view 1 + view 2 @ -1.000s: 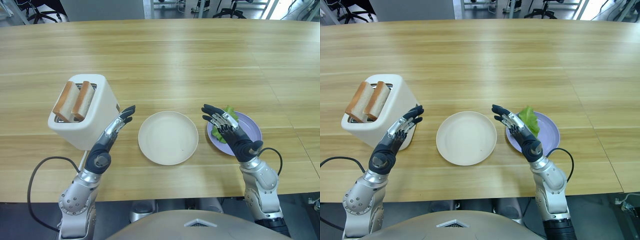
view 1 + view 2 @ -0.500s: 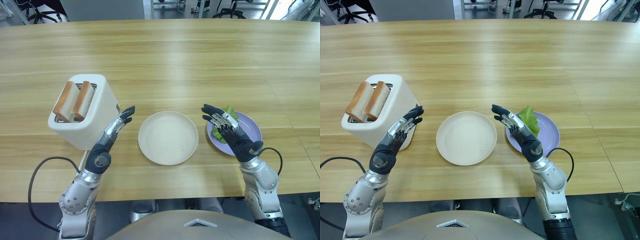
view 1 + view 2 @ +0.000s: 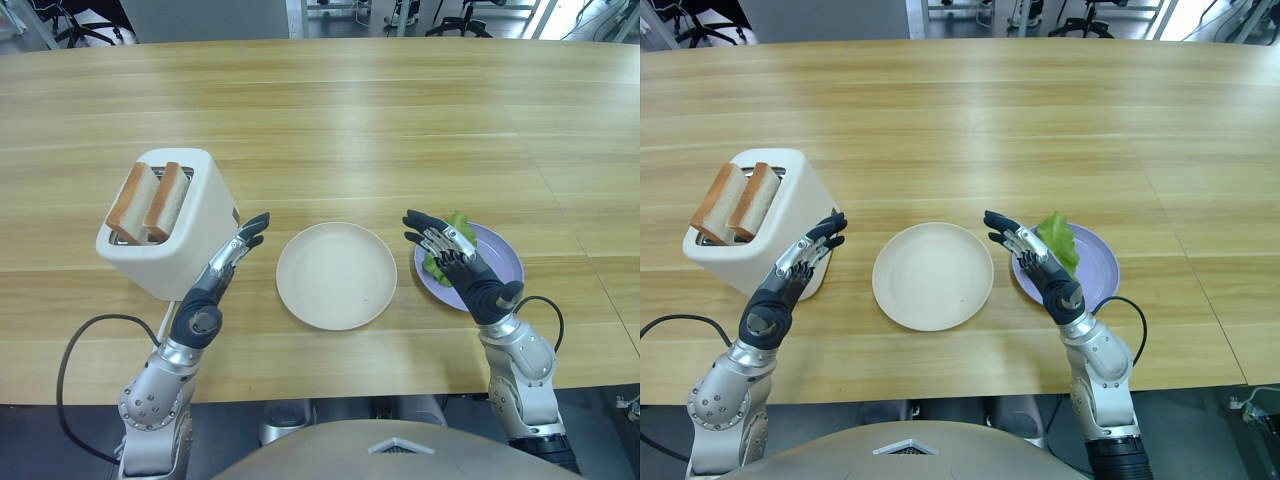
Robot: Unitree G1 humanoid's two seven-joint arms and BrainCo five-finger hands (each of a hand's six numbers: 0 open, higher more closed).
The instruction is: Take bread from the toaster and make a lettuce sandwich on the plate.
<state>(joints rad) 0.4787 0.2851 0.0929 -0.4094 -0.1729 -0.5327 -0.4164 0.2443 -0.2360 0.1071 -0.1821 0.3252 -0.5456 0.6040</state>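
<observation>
A cream toaster (image 3: 178,232) stands at the left of the wooden table with two bread slices (image 3: 148,200) sticking up from its slots. An empty cream plate (image 3: 336,275) lies in the middle. A lettuce leaf (image 3: 1058,240) rests on a small purple plate (image 3: 1092,266) to the right. My left hand (image 3: 225,268) is open, fingers stretched out beside the toaster's front right corner. My right hand (image 3: 455,262) is open too, held over the near left part of the purple plate and covering some of the lettuce.
A black cable (image 3: 85,340) loops from my left wrist along the table's front edge. The far half of the table (image 3: 340,110) is bare wood. Office chairs stand beyond the far edge.
</observation>
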